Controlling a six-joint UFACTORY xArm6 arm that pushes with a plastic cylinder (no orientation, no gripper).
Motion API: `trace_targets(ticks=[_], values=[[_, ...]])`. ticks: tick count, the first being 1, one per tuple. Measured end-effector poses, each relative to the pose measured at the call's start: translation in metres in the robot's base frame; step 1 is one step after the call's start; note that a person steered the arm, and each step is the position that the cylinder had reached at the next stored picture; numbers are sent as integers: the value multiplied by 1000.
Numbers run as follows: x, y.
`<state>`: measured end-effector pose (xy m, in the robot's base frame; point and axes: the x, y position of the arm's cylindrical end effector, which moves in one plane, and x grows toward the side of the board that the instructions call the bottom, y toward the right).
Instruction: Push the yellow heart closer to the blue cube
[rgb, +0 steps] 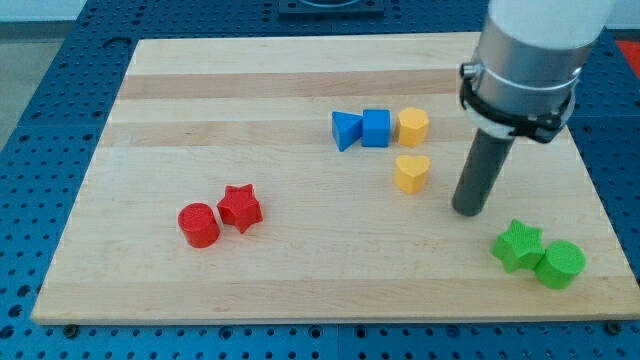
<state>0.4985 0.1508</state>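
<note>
The yellow heart (411, 172) lies on the wooden board right of centre. The blue cube (376, 128) sits just above and to its left, in a row between a blue triangular block (346, 130) on its left and a yellow hexagonal block (412, 127) on its right. My tip (467, 211) rests on the board to the right of the yellow heart and slightly below it, a short gap away and not touching it.
A red cylinder (198, 224) and a red star (240, 208) sit together at lower left. A green star (518, 245) and a green cylinder (560, 264) sit at lower right, below my tip. The board's right edge (596, 190) is near.
</note>
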Motion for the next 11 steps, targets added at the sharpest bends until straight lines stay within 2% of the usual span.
trace_targets(ticks=[5, 7, 9, 11], values=[[-24, -54], [-15, -48], [-27, -82], [-32, -85]])
